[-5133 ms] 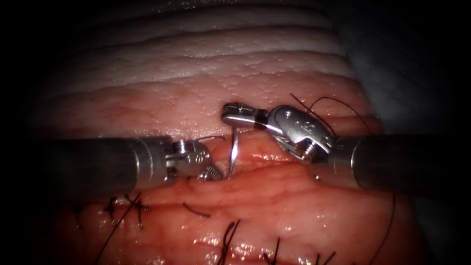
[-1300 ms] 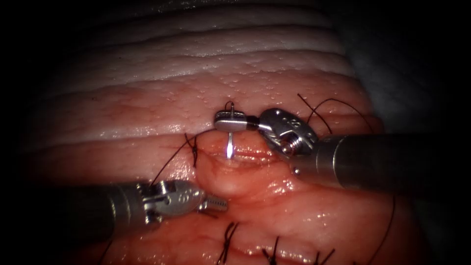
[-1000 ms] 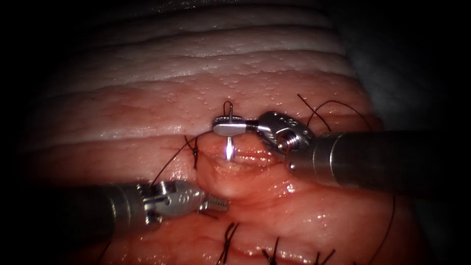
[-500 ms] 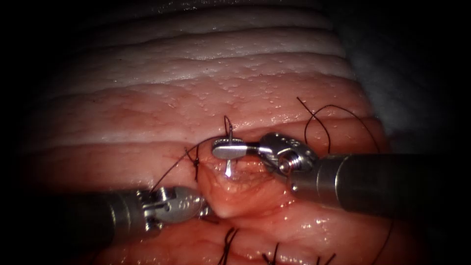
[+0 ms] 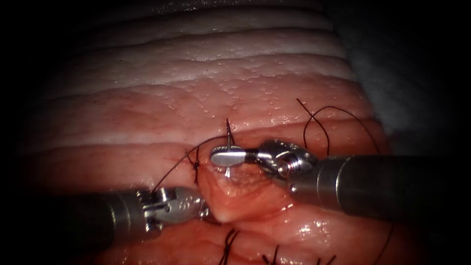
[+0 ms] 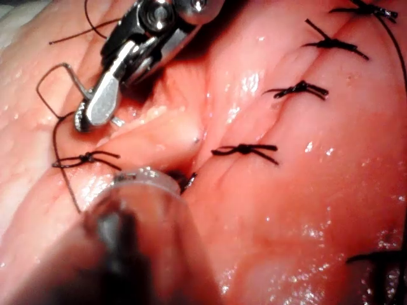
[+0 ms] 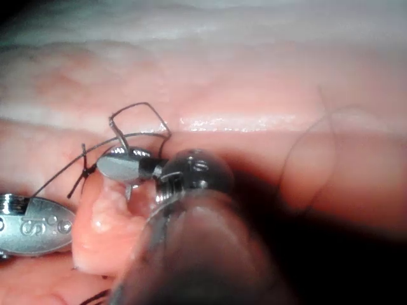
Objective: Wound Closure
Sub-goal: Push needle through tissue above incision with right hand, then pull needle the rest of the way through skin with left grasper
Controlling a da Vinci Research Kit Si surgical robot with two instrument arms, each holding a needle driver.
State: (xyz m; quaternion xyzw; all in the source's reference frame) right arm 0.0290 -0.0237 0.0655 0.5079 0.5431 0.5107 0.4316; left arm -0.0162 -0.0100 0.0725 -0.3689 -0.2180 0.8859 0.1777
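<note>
Needle point(image 5: 228, 133) first: it stands nearly upright at the cut, just right of the tied stitch point(image 5: 196, 164). Its pointed end is sunk into the raised flap point(image 5: 230, 196) of tissue point(image 5: 245, 98), and the tail end pokes up on the far side of the right tool point(image 5: 226, 157). That tool's jaws are clamped across the needle, prob closer to the tail than the middle, but the curve is seen edge-on so I wouldn't swear to it. Thread point(image 5: 169, 172) arcs off the tail, runs left past the stitch and drops toward the left tool point(image 5: 198, 206). There's also a loose loop point(image 5: 319, 122) lying on the far right. The left tool sits at the near left w/ its tip tucked against the flap. I can't tell whether it's got the tissue, the thread or nothing bc the tip is buried there, and its own wrist view has the shaft in the way. Step-wise, imo this is a bite mid-drive: point in, tip just starting to show through the near lip. The next move calls for rotating along the needle's curve rather than shoving straight, and keeping the flap propped so the point can come further out. Hard to read: where the thread ends by the left tool. The finished stitches point(image 5: 228, 240) along the near edge are partly cut off too.
</note>
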